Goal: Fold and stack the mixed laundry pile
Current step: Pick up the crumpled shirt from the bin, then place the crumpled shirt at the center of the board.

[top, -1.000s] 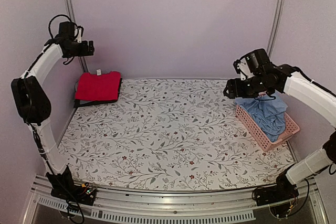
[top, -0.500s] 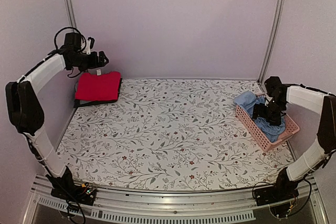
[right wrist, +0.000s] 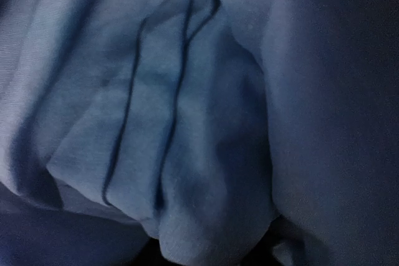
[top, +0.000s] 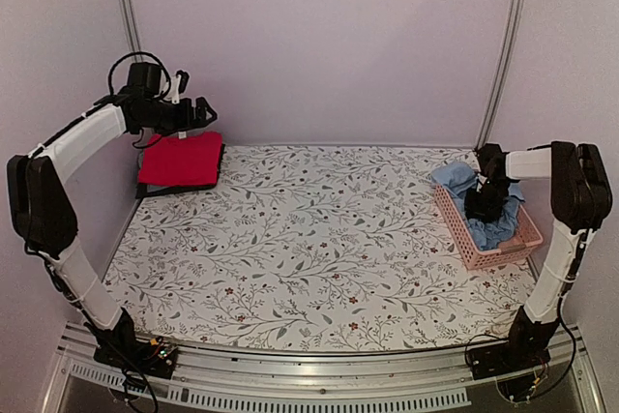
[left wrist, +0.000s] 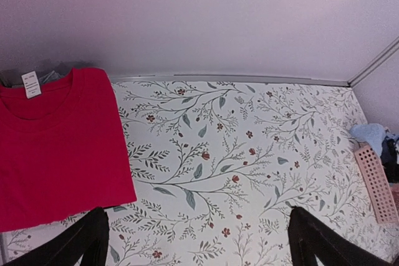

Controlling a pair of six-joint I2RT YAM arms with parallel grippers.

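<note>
The right gripper (top: 483, 206) has sunk deeper into the pink basket (top: 464, 241) than half a second ago, and the basket has turned a little. The gripper is buried in the light blue shirt (top: 453, 178), so we cannot tell whether its jaws hold cloth. The shirt fills this basket at the right edge of the tablecloth (top: 309, 239). The left gripper (top: 200, 110), jaws wide apart and empty, has moved further over the folded red garment (top: 181, 160) at the far left corner.

Overhead view; right wrist close on shirt (right wrist: 187, 123)
</note>
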